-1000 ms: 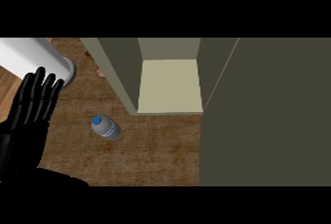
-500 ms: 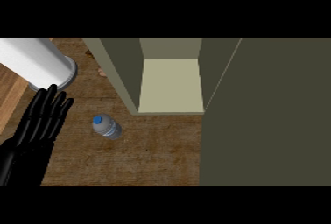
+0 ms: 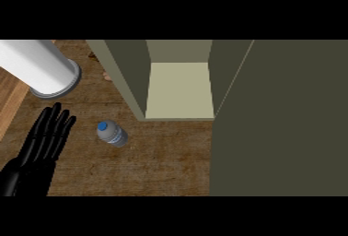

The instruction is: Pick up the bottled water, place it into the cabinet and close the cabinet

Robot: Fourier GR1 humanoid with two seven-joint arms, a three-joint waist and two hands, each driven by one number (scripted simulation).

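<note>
One hand in sight: black left hand (image 3: pixel 42 140) at 8 o'clock on brown wooden counter (image 3: pixel 156 161), fingers straight and spread, holding nothing. Small clear plastic water bottle with blue cap (image 3: pixel 111 133) stands just beside fingertips, at its 3 o'clock, untouched. Open olive-green cabinet (image 3: pixel 178 92) at 12 o'clock, door (image 3: pixel 282 120) swung wide. White cylinder (image 3: pixel 34 67) at 10 o'clock. Bottle likely light, smooth, tippy; best wrapped around mid-body, below cap.

Brown wooden counter (image 3: pixel 136 170)
</note>
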